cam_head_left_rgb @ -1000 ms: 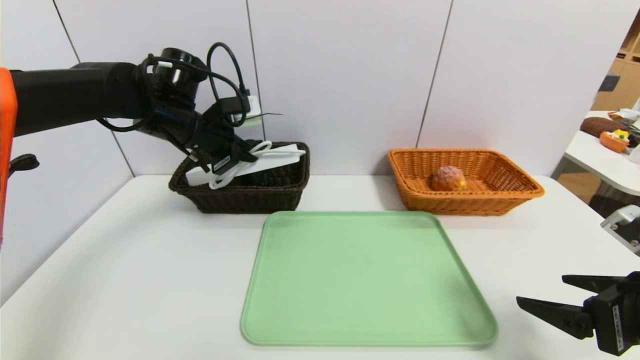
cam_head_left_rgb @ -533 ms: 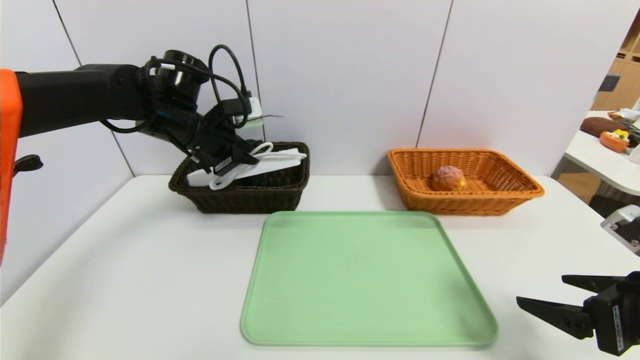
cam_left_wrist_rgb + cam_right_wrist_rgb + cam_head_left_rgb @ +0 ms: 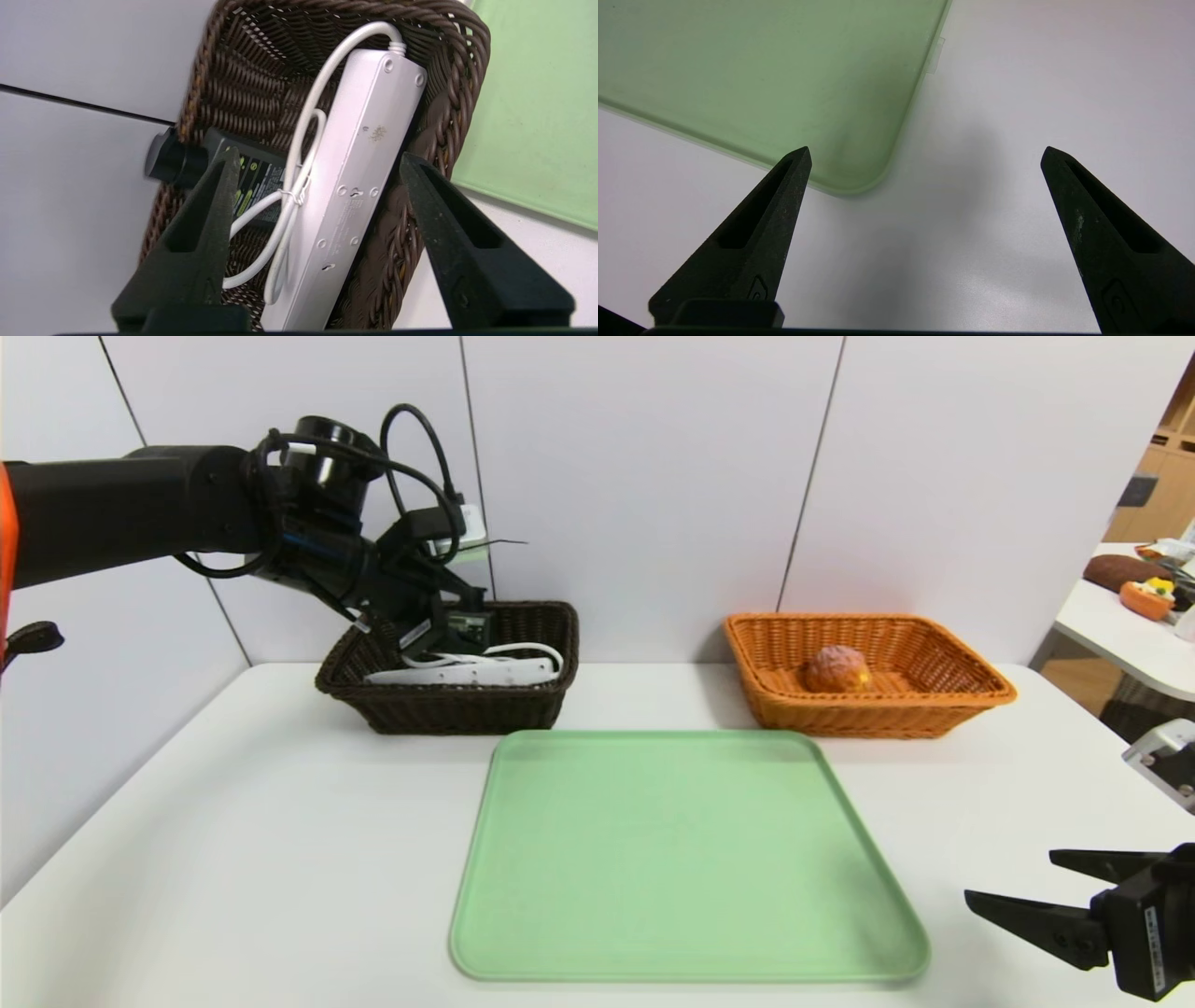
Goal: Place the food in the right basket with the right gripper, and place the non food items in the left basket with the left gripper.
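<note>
The white power strip (image 3: pixel 467 672) (image 3: pixel 355 163) lies flat in the dark brown left basket (image 3: pixel 467 714) (image 3: pixel 448 93), with its cord looped beside it. A black device (image 3: pixel 254 177) lies behind the strip in the same basket. My left gripper (image 3: pixel 441 633) (image 3: pixel 319 154) hangs open just above the basket, its fingers apart on either side of the strip and not touching it. The bun (image 3: pixel 837 669) sits in the orange right basket (image 3: pixel 934 705). At the table's near right corner my right gripper (image 3: pixel 1013 877) (image 3: pixel 927 149) is open over bare table, holding nothing.
A green tray (image 3: pixel 681 859) (image 3: pixel 761 70) lies in the middle of the white table, in front of both baskets. The wall stands close behind the baskets. A side table (image 3: pixel 1120 625) with other items is at the far right.
My left gripper has opened and let go of the power strip, which dropped from a tilt to lie flat in the dark basket. The right arm has not moved.
</note>
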`<state>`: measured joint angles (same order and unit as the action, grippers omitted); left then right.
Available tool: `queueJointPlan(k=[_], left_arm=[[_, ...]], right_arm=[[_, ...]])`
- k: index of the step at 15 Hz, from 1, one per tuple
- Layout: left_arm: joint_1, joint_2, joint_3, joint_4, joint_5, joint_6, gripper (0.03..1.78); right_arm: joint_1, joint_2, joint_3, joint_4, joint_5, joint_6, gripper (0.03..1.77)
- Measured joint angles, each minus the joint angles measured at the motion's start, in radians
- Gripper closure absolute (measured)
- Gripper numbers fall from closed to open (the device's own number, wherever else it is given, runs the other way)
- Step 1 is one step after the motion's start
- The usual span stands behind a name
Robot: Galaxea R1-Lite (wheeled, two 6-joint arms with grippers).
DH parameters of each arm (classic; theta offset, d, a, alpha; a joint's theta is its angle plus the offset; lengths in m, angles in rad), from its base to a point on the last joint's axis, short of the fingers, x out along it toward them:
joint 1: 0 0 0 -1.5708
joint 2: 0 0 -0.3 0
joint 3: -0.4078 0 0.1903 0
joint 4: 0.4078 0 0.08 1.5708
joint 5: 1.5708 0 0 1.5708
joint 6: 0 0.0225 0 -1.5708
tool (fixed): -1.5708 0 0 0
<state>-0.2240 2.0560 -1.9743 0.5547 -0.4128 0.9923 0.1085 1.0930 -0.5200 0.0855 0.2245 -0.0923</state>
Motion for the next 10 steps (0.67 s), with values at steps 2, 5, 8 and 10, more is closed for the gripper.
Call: queueJointPlan(k=[2,5,8,10], left_arm=[[0.000,-0.026,0.000,-0.013,0.000,-0.034,0.46],[-0.003,-0.084,0.000,-0.018,0.004,-0.175,0.35],[-0.004,-0.171,0.005,-0.009,0.033,-0.426,0.27],[-0.003,-0.238,0.010,0.034,0.108,-0.618,0.23]], right_arm=[[0.000,-0.003,0.003,0.000,0.001,0.000,0.10],[0.000,-0.007,0.004,0.000,0.000,0.000,0.10],[0.002,-0.019,0.004,0.000,0.001,0.000,0.10],[0.008,-0.032,0.002,0.000,0.002,0.000,0.10]])
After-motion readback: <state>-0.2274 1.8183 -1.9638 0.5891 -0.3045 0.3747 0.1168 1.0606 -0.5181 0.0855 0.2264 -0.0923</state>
